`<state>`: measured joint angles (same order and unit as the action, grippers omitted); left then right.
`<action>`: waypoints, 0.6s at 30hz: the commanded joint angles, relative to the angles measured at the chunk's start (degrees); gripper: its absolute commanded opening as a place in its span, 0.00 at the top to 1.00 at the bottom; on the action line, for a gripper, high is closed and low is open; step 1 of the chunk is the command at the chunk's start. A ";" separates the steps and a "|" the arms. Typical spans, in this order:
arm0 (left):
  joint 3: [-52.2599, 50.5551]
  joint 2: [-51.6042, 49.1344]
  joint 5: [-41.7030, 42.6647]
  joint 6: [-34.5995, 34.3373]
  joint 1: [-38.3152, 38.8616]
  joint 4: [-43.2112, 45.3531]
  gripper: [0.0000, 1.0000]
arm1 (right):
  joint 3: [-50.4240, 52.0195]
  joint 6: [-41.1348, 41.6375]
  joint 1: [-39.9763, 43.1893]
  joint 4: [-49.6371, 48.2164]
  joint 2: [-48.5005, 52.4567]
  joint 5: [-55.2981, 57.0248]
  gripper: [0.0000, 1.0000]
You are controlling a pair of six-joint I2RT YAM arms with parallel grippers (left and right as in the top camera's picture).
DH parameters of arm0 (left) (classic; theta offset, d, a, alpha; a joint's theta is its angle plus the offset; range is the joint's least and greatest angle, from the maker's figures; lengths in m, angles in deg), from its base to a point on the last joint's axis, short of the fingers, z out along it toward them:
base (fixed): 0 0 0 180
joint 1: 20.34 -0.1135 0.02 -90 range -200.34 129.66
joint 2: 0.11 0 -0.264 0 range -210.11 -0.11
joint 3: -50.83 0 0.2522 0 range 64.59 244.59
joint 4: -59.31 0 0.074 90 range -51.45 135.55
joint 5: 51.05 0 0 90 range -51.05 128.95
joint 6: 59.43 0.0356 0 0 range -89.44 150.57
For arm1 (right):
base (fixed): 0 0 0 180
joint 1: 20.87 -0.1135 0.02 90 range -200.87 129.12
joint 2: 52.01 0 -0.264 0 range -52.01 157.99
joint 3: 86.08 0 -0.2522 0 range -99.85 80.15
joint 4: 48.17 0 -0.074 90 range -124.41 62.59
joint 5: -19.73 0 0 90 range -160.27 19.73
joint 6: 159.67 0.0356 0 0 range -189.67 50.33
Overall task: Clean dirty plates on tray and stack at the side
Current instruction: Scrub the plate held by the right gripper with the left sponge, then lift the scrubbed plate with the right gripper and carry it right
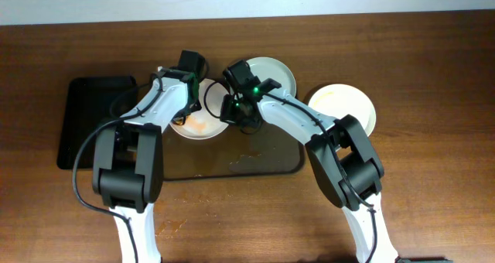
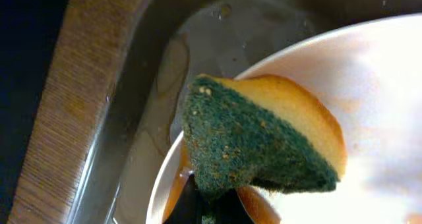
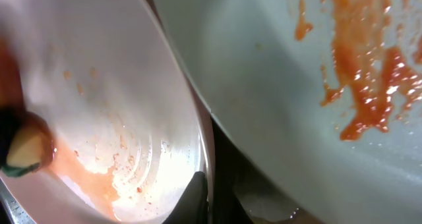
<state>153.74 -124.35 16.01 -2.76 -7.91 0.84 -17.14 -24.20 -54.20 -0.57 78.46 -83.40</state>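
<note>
Left gripper [image 1: 192,112], jaws clamped on a green-faced sponge [image 2: 264,145], pressed it to the smeared plate [image 1: 203,125] at the left of the tray [image 1: 263,161], evidently to scrub, while the right gripper [image 1: 230,114], jaws pinching that plate's right rim, seemingly steadied it against sliding.

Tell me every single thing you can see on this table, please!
smeared plate: one, white with orange smears, on the big tray, under the sponge
streaked plate: one, white with red streaks, at the big tray's far side
clean plate: one, white, looks clean, on the table right of the big tray
sponge: one, yellow with a green side, on the smeared plate
big tray: one, dark, middle of the table
small tray: one, black, left of the big tray
table: one, brown wood
arms: two, black and white
left claw: one, shut on the sponge
right claw: one, shut on the smeared plate's rim
</note>
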 commanded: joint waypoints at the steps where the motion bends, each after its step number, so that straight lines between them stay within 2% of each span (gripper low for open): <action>1: 6.25 -0.83 -4.57 -1.40 -1.03 -1.07 1.00 | -0.11 -1.60 -0.35 1.99 1.16 0.09 0.96; 3: 10.49 0.61 -4.55 -1.27 -1.03 -2.99 1.00 | -0.11 -1.70 -0.35 2.56 1.16 0.09 0.96; 5: 15.76 3.02 -4.52 2.03 -0.98 -5.55 1.00 | -0.11 -1.77 -0.35 3.26 1.16 0.00 0.96; 7: 20.37 6.88 -4.50 2.16 -0.98 -12.00 0.99 | -0.11 -5.31 -0.35 3.26 1.16 -4.37 0.96; 10: 20.79 10.60 -2.78 2.21 -0.98 -18.10 0.99 | -0.87 -10.80 -0.33 3.45 0.22 -8.13 0.96; 13: 20.74 10.84 2.21 6.05 -1.01 -23.21 1.00 | -2.75 -16.72 -0.35 6.08 -3.65 -7.15 0.96; 17: 20.72 10.82 2.23 6.01 -1.68 -25.22 0.99 | -2.91 -24.37 -1.73 13.64 -13.53 5.25 0.96; 18: 20.72 10.82 2.23 6.01 -2.14 -24.87 0.99 | -2.91 -24.52 -3.15 15.93 -16.61 13.22 0.96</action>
<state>174.00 -113.95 17.72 2.07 -8.88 -24.47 -18.30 -44.59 -55.00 13.36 70.07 -82.63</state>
